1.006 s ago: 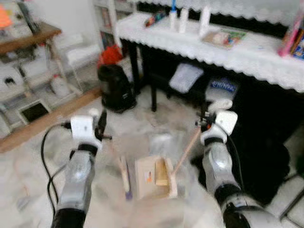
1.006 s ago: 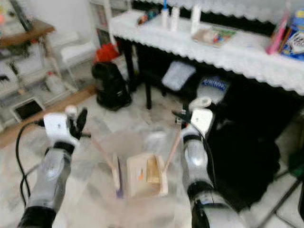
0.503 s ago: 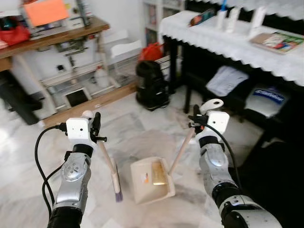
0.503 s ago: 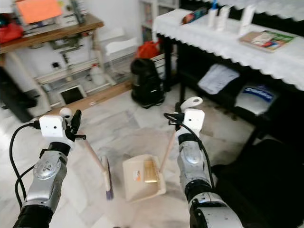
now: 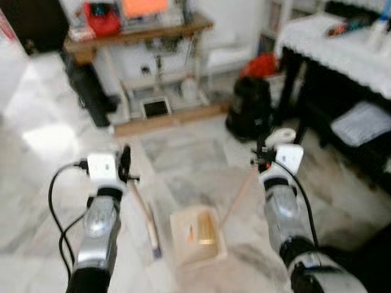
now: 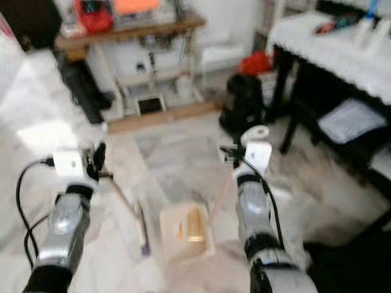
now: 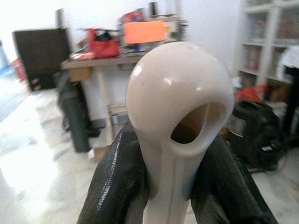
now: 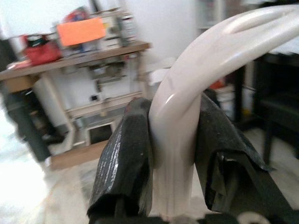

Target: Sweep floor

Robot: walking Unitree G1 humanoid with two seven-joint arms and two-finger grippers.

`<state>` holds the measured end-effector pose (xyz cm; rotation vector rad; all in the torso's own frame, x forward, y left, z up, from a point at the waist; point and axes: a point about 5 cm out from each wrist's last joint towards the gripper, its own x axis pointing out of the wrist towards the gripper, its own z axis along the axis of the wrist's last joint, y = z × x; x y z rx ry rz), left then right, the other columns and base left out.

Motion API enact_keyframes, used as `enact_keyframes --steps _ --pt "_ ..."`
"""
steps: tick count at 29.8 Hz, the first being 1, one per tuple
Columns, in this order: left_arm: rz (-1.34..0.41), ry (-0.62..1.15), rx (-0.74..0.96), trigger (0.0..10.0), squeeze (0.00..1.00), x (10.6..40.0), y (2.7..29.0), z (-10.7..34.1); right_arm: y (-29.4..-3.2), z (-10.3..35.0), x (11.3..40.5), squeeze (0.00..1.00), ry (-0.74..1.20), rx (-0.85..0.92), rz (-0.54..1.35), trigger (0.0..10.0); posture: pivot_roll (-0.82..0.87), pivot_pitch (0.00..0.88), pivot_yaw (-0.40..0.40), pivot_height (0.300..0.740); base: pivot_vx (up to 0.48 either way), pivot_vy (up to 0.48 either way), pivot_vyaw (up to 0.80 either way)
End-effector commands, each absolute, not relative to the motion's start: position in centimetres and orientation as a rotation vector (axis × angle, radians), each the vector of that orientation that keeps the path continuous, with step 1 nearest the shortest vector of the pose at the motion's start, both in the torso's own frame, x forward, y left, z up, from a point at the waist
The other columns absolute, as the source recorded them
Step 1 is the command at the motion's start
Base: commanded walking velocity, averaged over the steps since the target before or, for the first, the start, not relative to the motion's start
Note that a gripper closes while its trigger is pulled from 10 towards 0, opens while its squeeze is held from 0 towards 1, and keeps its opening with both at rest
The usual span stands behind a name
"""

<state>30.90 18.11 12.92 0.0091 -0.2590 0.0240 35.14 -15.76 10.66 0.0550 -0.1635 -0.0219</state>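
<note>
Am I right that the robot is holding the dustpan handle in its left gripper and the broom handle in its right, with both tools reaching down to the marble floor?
Not quite: the tools are swapped. In the left eye view the left gripper holds the broom, and the right gripper holds the dustpan by its long handle. The rest stands: both tools reach down to the marble floor.

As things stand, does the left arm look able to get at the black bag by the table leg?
Probably not. The left gripper is shut on the broom handle, so it has no free fingers, and the black bag sits well ahead across open floor, nearer the right gripper, itself shut on the dustpan handle.
</note>
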Motion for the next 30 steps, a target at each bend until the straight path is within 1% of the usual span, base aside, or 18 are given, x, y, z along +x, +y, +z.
enact_keyframes --steps 1,30 --pt "0.052 -0.301 0.026 10.0 0.0 30.79 18.84 13.69 -14.75 12.5 35.85 0.0 -0.232 0.058 0.012 10.0 -0.02 0.0 0.039 0.74 0.0 0.0 0.8" --pt "0.039 -0.288 0.013 10.0 0.0 30.64 18.23 12.86 -14.61 11.83 35.51 0.0 -0.211 0.059 0.027 10.0 -0.05 0.0 0.048 0.74 0.0 0.0 0.8"
